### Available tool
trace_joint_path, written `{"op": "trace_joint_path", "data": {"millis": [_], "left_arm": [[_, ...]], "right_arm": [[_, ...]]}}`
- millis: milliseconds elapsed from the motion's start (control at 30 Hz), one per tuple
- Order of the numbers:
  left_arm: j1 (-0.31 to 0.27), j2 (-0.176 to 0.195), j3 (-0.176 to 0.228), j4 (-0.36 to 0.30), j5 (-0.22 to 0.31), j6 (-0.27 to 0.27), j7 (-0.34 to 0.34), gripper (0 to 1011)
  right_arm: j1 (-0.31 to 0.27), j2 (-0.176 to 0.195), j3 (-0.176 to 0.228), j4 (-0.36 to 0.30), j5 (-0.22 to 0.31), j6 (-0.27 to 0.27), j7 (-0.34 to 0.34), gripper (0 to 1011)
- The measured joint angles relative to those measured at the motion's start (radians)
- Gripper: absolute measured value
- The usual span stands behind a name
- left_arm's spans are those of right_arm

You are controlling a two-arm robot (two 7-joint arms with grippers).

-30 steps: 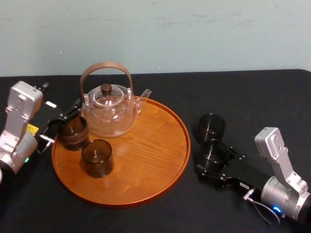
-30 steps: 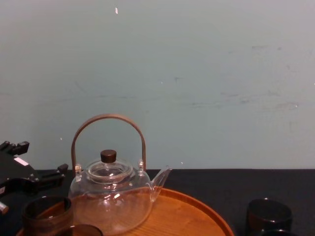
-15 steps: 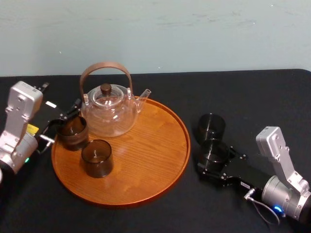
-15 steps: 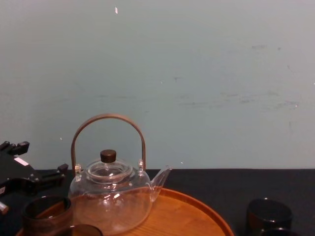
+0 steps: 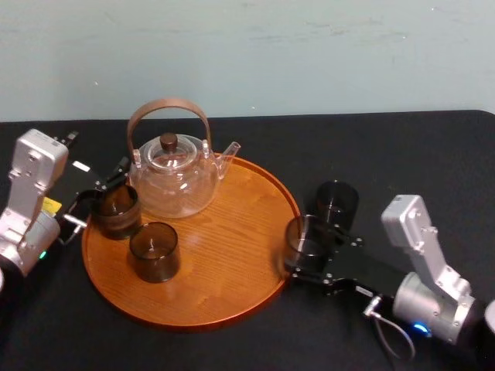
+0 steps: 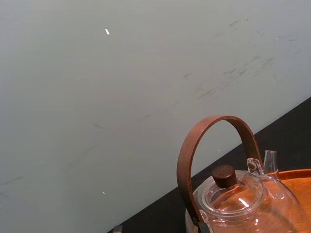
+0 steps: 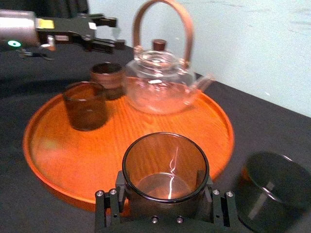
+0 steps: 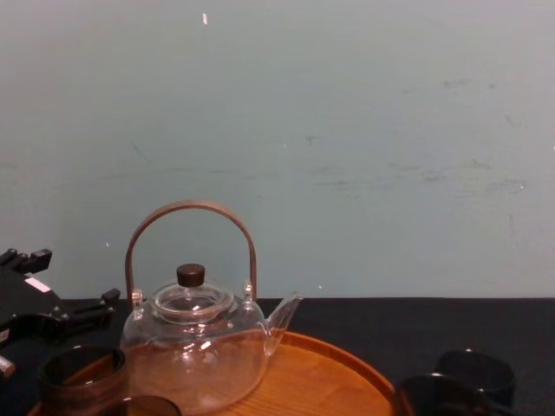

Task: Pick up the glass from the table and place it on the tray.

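Arguably, the right gripper (image 5: 298, 251), clamped around the glass (image 7: 165, 162) at the head view's lower right, risked knocking it against the tray's (image 5: 224, 259) raised rim if carried too low.

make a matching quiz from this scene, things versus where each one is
1 teapot
2 held glass
3 spare dark glass
4 left gripper

a on the table, right of the tray
b between the right gripper's jaws, at the tray's right rim
c by the tray's left edge
d back of the tray

Pairs: 1-d, 2-b, 3-a, 4-c
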Motion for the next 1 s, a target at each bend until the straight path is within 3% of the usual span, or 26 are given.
{"op": "trace_joint_path", "data": {"millis": [467, 1000], "left_arm": [[0.000, 0.000, 0.000, 0.000, 0.000, 0.000, 0.000, 1002], [0.000, 0.000, 0.000, 0.000, 0.000, 0.000, 0.000, 1001]], "right_arm": [[0.086, -0.066, -0.102, 0.048, -0.052, 0.018, 0.008, 904], [0.164, -0.127, -0.159, 0.139, -0.084, 0.024, 0.014, 904]]}}
